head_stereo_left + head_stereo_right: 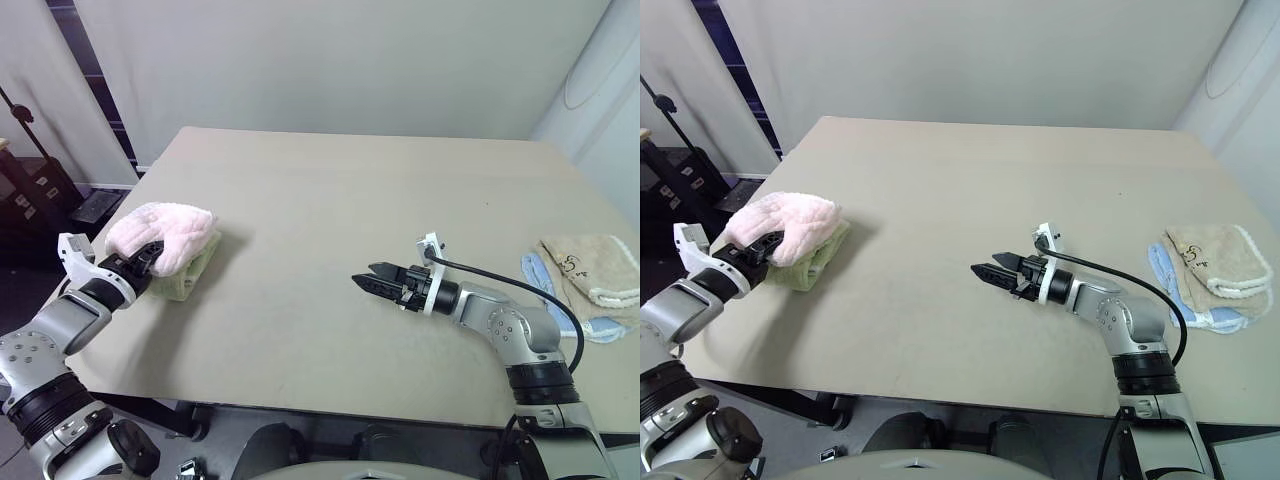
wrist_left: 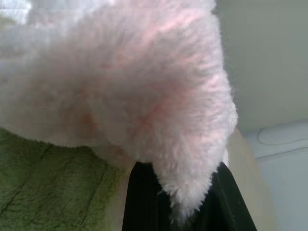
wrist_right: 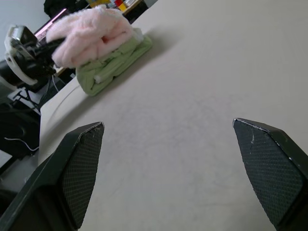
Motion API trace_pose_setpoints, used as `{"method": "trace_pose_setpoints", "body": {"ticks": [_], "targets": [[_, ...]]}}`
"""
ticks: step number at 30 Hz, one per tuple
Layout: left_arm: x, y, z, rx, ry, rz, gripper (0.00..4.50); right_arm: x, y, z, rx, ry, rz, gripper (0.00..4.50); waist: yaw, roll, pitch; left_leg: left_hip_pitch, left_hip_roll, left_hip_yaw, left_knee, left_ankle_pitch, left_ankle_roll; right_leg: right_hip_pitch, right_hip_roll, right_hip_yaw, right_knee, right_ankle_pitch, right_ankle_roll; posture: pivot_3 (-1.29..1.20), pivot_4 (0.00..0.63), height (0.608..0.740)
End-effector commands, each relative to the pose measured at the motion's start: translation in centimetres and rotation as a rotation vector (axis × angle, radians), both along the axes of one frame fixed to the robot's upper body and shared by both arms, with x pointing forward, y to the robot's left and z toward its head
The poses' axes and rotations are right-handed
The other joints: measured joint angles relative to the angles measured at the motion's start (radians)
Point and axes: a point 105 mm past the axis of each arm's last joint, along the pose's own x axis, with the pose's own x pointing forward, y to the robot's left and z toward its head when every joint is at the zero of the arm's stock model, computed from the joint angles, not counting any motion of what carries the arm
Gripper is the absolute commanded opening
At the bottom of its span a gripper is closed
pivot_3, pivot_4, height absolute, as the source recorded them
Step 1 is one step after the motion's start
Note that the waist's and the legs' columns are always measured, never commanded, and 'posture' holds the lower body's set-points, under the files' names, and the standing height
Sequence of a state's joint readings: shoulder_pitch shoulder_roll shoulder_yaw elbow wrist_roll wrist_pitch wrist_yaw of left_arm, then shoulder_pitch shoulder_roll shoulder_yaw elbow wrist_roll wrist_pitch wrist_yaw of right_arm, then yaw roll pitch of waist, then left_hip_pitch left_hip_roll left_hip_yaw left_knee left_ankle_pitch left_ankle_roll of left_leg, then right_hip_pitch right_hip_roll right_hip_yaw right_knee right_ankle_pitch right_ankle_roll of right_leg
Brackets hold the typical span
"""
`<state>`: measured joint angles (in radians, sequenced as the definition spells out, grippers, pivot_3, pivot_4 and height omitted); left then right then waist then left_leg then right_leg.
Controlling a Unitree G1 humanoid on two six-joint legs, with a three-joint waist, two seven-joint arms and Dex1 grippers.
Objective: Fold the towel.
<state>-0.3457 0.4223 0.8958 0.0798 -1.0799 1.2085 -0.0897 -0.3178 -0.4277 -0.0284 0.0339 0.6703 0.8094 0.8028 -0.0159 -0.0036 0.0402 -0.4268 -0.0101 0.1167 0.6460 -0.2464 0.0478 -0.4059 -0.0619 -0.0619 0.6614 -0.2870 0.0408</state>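
The pink towel [image 1: 165, 232] sat bunched in a soft heap at the table's left edge, resting on top of a folded light green towel [image 1: 190, 272]. My left gripper [image 1: 147, 258] was clamped on the near edge of the pink cloth; in the left wrist view I saw the pile bulging between its black fingers [image 2: 139, 199]. My right gripper [image 1: 372, 281] hung just over bare tabletop near the middle, well apart from the pink heap, its jaws spread wide and holding nothing; the right wrist view showed the two textured pads [image 3: 84, 166] far apart with only table between them.

I could read no brand or lettering anywhere. The one mark I made out was a small dark embroidered squiggle on a beige towel [image 1: 590, 265] at the table's right edge, too small to decipher; that towel lay over a pale blue cloth [image 1: 560, 295].

The table [image 1: 330, 200] was a plain tan board. Behind it hung a pale curtain, and dark equipment stood on the floor at the left.
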Motion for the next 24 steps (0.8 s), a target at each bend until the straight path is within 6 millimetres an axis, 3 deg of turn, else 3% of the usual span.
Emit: {"method": "trace_pose_setpoints", "body": {"ticks": [1,2,3,14,20,24], "targets": [[-0.3,1.2,0.4,-0.025,-0.028,0.05,0.02,0.4,0.2,1.8,-0.006,-0.073,0.021,4.5,0.0,0.0,0.0,0.0,0.0,0.0,0.0,0.0,0.0,0.0,0.0,0.0,0.0,0.0,0.0,0.0,0.0,0.74],[-0.4,1.1,0.2,-0.034,-0.026,0.055,0.02,0.5,0.2,1.9,-0.008,-0.076,0.022,4.5,-0.001,0.0,0.0,0.0,0.0,0.0,0.0,0.0,0.0,0.0,0.0,0.0,0.0,0.0,0.0,0.0,0.0,0.74],[-0.4,1.0,0.0,-0.044,-0.024,0.063,0.62,0.5,0.2,1.9,-0.011,-0.078,0.023,4.5,-0.002,0.0,0.0,0.0,0.0,0.0,0.0,0.0,0.0,0.0,0.0,0.0,0.0,0.0,0.0,0.0,0.0,0.74],[-1.0,-1.2,0.1,-0.107,-0.013,0.071,4.43,0.4,0.0,1.9,-0.023,-0.089,0.029,4.5,-0.001,0.0,0.0,0.0,0.0,0.0,0.0,0.0,0.0,0.0,0.0,0.0,-0.001,0.0,0.0,0.0,0.0,0.74],[-3.4,-0.3,0.7,-0.102,-0.004,0.079,4.48,-0.3,-0.4,1.4,-0.031,-0.083,0.026,4.5,-0.002,0.0,0.0,0.0,0.0,0.0,-0.001,0.0,0.0,0.0,0.0,0.0,-0.001,0.0,0.0,0.0,0.0,0.74],[-5.3,-0.8,0.0,-0.093,0.049,-0.003,4.48,-0.6,-0.3,1.5,-0.024,-0.086,0.03,4.5,-0.002,0.001,0.0,0.0,0.0,0.0,-0.002,0.0,0.0,0.0,0.0,0.0,-0.002,0.0,-0.001,0.0,0.0,0.74]]}}
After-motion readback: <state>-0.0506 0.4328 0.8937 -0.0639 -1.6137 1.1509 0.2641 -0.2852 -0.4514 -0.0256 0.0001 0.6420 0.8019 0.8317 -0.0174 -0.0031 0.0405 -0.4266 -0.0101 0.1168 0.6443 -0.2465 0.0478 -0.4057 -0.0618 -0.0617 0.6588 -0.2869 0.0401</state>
